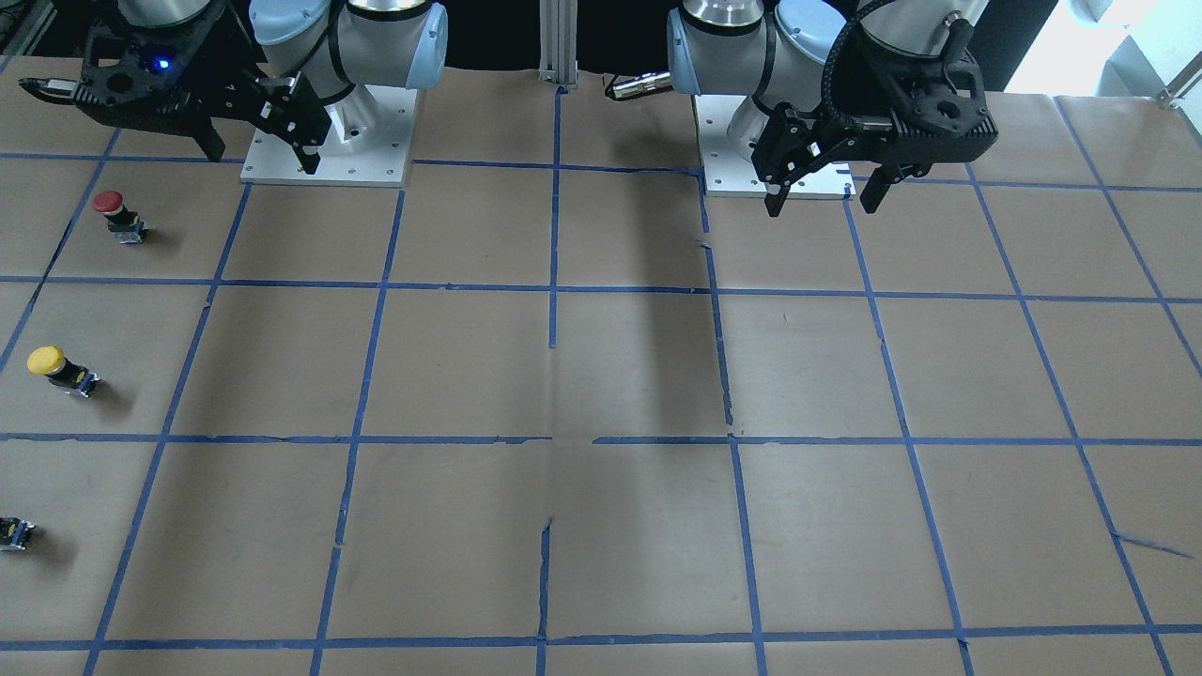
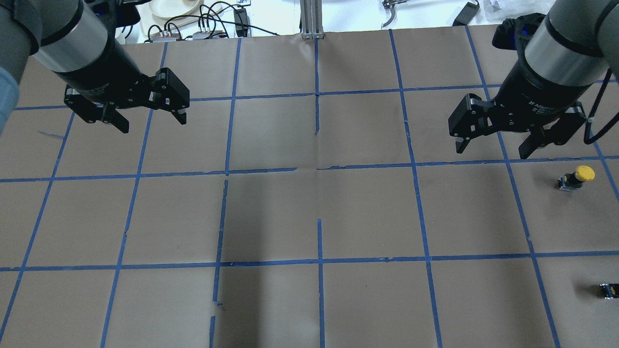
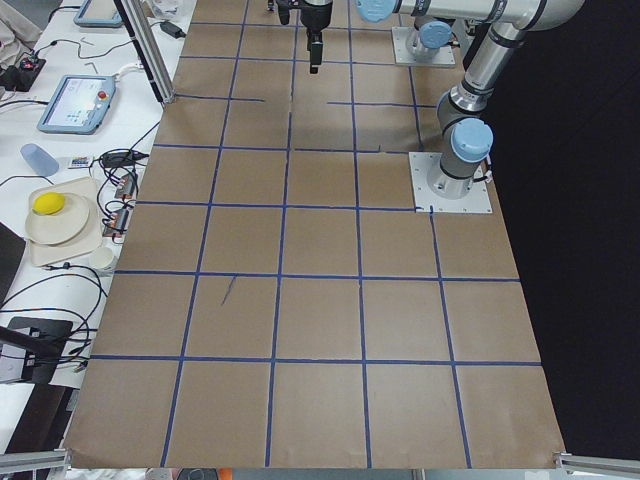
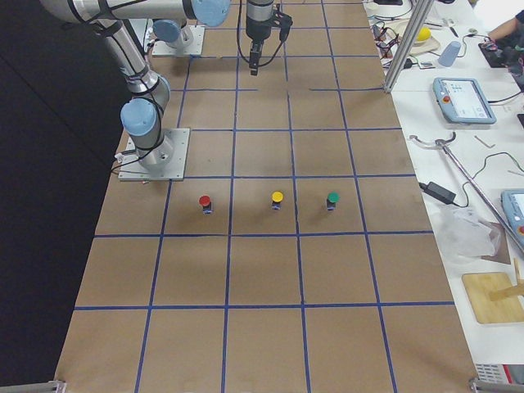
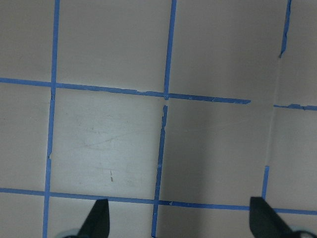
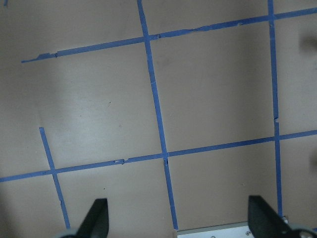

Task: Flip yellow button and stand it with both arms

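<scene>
Two-arm pose: left arm [image 2: 72, 46] and right arm [image 2: 563, 48] hung raised above the table [image 2: 319, 212], with the wrists angled down toward the taped paper.
Left gripper [image 2: 153, 123]: fingers were spread wide with nothing between them (its wrist view showed only brown paper and blue tape lines past the two tips).
Right gripper [image 2: 493, 150]: fingers were likewise wide apart and held nothing; it hung clear of the yellow button [image 2: 575, 178].
Yellow button, place: it sat on the table on the right arm's side, touched by neither gripper.
Yellow button, look: a round yellow cap on a short black body with a grey base; it appeared to stand cap up.
Row: in the right-side view it stood between a red button [image 4: 205, 202] and a green-capped button [image 4: 332, 199], apart from both.
</scene>
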Controlling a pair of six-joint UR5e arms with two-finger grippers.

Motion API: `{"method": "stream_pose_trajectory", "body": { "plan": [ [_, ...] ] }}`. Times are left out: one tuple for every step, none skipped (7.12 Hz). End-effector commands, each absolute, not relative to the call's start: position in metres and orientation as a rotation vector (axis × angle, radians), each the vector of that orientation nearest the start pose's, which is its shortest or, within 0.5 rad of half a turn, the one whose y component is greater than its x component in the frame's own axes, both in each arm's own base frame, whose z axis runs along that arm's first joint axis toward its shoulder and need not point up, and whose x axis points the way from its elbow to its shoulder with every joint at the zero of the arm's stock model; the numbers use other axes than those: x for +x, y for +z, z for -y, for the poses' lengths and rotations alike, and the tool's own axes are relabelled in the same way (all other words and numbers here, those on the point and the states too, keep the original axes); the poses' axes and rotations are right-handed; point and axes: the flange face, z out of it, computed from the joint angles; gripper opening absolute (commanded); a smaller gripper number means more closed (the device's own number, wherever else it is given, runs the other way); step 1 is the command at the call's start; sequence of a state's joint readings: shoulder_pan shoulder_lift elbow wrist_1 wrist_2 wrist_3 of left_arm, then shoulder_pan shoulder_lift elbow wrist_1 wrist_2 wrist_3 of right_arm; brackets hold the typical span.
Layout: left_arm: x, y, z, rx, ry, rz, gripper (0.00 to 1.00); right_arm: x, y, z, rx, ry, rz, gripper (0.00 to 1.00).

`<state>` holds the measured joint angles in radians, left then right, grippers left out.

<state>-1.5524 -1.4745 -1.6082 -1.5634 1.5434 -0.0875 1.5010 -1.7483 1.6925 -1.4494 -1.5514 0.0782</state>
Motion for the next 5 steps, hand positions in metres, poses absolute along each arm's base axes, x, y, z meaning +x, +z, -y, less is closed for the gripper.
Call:
{"method": "stream_pose_trajectory", "body": {
  "plan": [
    [-0.127, 0.517, 0.46, -0.166, -0.105, -3.164, 1.0, 0.113, 0.487, 0.414, 0.214, 0.136, -3.099, 1.0],
    [-0.127, 0.518, 0.46, -0.166, -0.108, -3.164, 1.0, 0.12, 0.487, 0.412, 0.181, 0.134, -3.1, 1.0],
    [-0.127, 0.518, 0.46, -0.166, -0.108, -3.164, 1.0, 0.133, 0.489, 0.409, 0.131, 0.116, -3.107, 1.0],
    [-0.127, 0.519, 0.461, -0.166, -0.11, -3.164, 1.0, 0.135, 0.49, 0.409, 0.126, 0.114, -3.109, 1.0],
    [-0.127, 0.519, 0.461, -0.166, -0.11, -3.164, 1.0, 0.134, 0.491, 0.409, 0.126, 0.111, -3.115, 1.0]
  ]
}}
